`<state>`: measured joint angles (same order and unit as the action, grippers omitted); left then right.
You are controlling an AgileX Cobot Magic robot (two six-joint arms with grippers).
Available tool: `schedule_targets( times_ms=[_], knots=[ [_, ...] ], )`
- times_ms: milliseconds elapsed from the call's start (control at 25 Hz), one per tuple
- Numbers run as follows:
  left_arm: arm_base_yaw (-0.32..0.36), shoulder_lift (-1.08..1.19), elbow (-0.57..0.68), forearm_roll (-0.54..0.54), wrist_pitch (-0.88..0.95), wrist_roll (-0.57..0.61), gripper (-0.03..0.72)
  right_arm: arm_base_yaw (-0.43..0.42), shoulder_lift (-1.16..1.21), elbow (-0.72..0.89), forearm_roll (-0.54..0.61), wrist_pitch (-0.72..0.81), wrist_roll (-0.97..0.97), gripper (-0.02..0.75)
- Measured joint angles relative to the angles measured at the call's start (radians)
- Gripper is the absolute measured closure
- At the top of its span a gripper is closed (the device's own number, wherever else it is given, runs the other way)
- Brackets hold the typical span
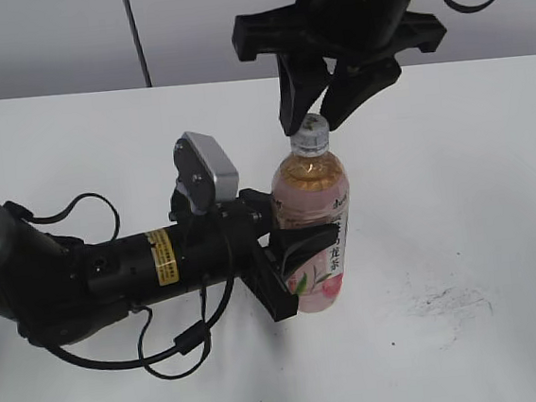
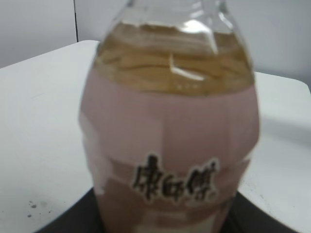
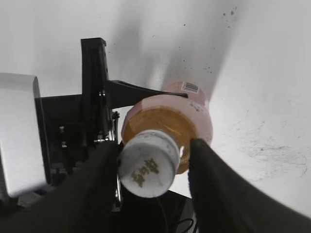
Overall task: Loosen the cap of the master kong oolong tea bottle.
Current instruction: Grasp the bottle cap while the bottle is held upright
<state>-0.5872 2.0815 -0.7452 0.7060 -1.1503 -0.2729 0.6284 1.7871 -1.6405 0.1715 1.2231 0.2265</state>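
Note:
The master kong oolong tea bottle (image 1: 311,192) stands upright on the white table, amber tea above a pink peach label. My left gripper (image 1: 309,256) is shut on its labelled body from the left; in the left wrist view the bottle (image 2: 170,131) fills the frame, with dark fingers (image 2: 68,221) at the bottom corners. The white cap (image 1: 309,133) sits on the neck. My right gripper (image 1: 315,113) hangs over it from above, open, one finger on each side. In the right wrist view the cap (image 3: 148,165) touches the left finger (image 3: 97,170), and a small gap shows before the right finger.
The left arm (image 1: 113,268) lies low across the table's left half, with its silver camera (image 1: 210,169) and loose cable loops (image 1: 178,347) beside it. Dark scuff marks (image 1: 449,302) spot the table (image 1: 453,145) right of the bottle. A grey wall stands behind.

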Motion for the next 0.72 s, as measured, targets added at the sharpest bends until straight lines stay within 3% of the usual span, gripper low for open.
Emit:
schedule_targets(
  times_ms=[80,400,600,720],
  knots=[
    [0.000,0.000,0.000,0.001,0.000,0.000,0.408,0.000,0.000,0.000,0.010,-0.001,-0.014,0.469],
    [0.000,0.000,0.000,0.001,0.000,0.000,0.408,0.000,0.007,0.000,0.026,-0.002,-0.141,0.470],
    [0.000,0.000,0.000,0.001,0.000,0.000,0.408,-0.001,0.009,-0.002,0.036,-0.004,-0.428,0.470],
    [0.000,0.000,0.000,0.001,0.000,0.000,0.408,-0.002,0.009,-0.003,0.039,-0.004,-0.695,0.470]
  ],
)
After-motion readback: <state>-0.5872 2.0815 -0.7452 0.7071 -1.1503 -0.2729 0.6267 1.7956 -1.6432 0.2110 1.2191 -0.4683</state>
